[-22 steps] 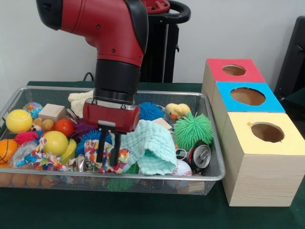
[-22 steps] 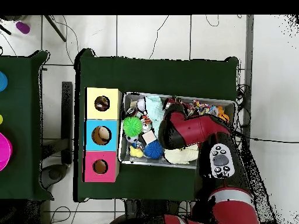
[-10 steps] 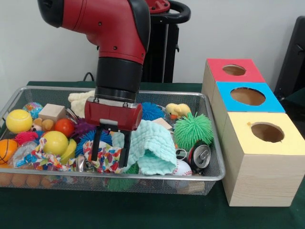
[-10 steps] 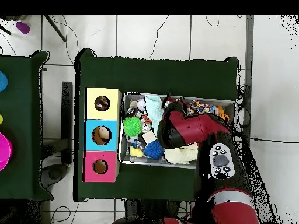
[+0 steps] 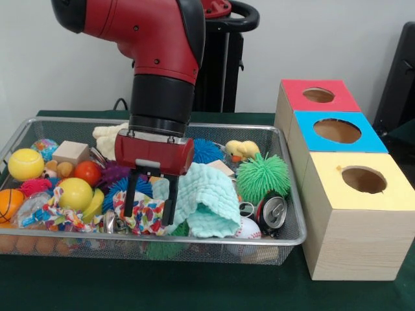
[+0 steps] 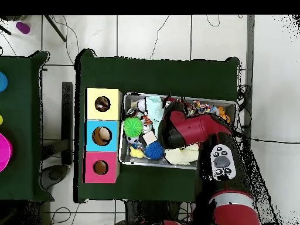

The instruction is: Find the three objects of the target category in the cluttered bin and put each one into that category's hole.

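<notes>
Straddling one knotted cloth toy (image 5: pixel 144 212): two jaws, three boxes (image 5: pixel 353 223).

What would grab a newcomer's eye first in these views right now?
The big red arm fills the front view's upper middle, its end effector lowered open into the wire-mesh bin, fingers straddling a patterned cloth toy. Beside it lies a mint washcloth with a spiky green ball behind it. Right of the bin stand three boxes with holes, topped red, blue and yellow.
</notes>
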